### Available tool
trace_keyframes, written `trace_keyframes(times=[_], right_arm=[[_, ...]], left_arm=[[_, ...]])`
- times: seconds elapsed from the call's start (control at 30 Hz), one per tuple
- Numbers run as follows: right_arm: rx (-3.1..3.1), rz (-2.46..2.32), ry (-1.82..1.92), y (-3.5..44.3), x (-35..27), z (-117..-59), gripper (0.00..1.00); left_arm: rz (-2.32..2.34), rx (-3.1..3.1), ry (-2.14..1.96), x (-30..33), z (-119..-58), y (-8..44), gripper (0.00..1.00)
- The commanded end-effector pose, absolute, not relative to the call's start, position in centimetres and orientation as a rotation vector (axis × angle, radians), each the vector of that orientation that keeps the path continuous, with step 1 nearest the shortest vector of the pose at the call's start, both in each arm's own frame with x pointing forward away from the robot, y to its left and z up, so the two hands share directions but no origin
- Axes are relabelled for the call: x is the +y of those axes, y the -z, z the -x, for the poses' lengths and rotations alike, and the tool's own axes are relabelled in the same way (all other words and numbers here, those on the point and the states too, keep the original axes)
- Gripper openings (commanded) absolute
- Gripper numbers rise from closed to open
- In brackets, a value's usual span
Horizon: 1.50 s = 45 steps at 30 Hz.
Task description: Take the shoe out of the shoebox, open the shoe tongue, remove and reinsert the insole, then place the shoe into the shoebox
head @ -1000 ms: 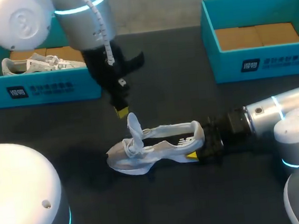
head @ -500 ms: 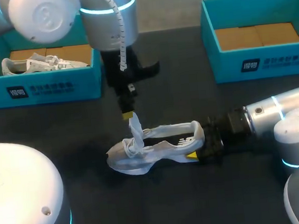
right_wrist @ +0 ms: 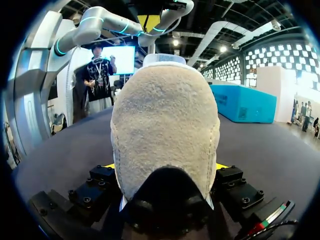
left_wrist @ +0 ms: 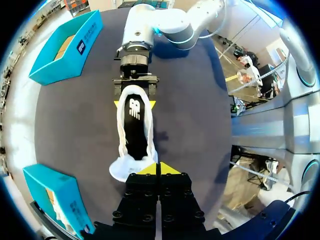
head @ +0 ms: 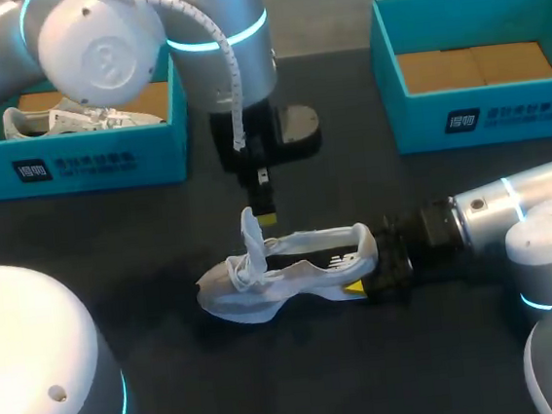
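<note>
The white shoe point(head: 282, 270) lay out on the dark bench point(head: 370, 374), between the two teal shoeboxes and well apart from both, its toe toward the left arm's side and its heel toward the right arm point(head: 511, 214). The right jaws were clamped on the heel, with one yellow tip point(left_wrist: 119, 104) showing at each side of it and the heel filling the space between the fingers in the right wrist view. The shoe tongue point(head: 251, 231) stood upright from the opening, and the dark insole point(left_wrist: 135, 131) showed inside. The left arm point(head: 217, 46) hung over the shoe with its jaws pointing down. Their yellow tips point(left_wrist: 149, 171) were pressed together with nothing visibly between them, just beside the top of the tongue and over the shoe's front part. A second white shoe point(head: 62, 118) lay in the left shoebox point(head: 86, 166), and the right shoebox point(head: 483, 123) showed its cardboard floor.
</note>
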State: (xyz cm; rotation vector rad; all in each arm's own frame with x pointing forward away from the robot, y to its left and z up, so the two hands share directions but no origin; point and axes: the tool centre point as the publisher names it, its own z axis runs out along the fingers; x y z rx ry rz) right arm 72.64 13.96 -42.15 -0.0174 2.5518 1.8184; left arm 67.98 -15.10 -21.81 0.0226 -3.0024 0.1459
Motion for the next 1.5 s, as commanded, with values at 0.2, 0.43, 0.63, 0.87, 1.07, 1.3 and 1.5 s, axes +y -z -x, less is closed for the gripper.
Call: trace_keyframes(times=[0.2,0.43,0.63,0.87,1.07,1.3,1.5], right_arm=[[2.552,0.018,-1.817,42.4,14.2,-72.6,0.00],[2.552,0.018,-1.817,42.4,14.2,-72.6,0.00],[2.552,0.018,-1.817,42.4,14.2,-72.6,0.00],[2.552,0.018,-1.817,42.4,14.2,-72.6,0.00],[2.552,0.018,-1.817,42.4,14.2,-72.6,0.00],[2.552,0.018,-1.817,42.4,14.2,-72.6,0.00],[2.552,0.018,-1.817,42.4,14.2,-72.6,0.00]], left_arm=[[0.071,-2.980,-0.054,-20.0,-69.9,25.3,0.00],[0.074,-2.955,-0.033,-21.1,-69.9,28.1,0.00],[0.079,-2.942,-0.028,-21.0,-69.7,30.1,0.00],[0.073,-2.939,-0.031,-20.8,-69.6,32.0,0.00],[0.035,-2.949,-0.022,-20.4,-69.8,33.4,0.00],[0.001,-2.928,-0.009,-20.0,-70.1,35.0,0.00],[-0.019,-2.911,-0.001,-19.9,-70.2,36.0,0.00]])
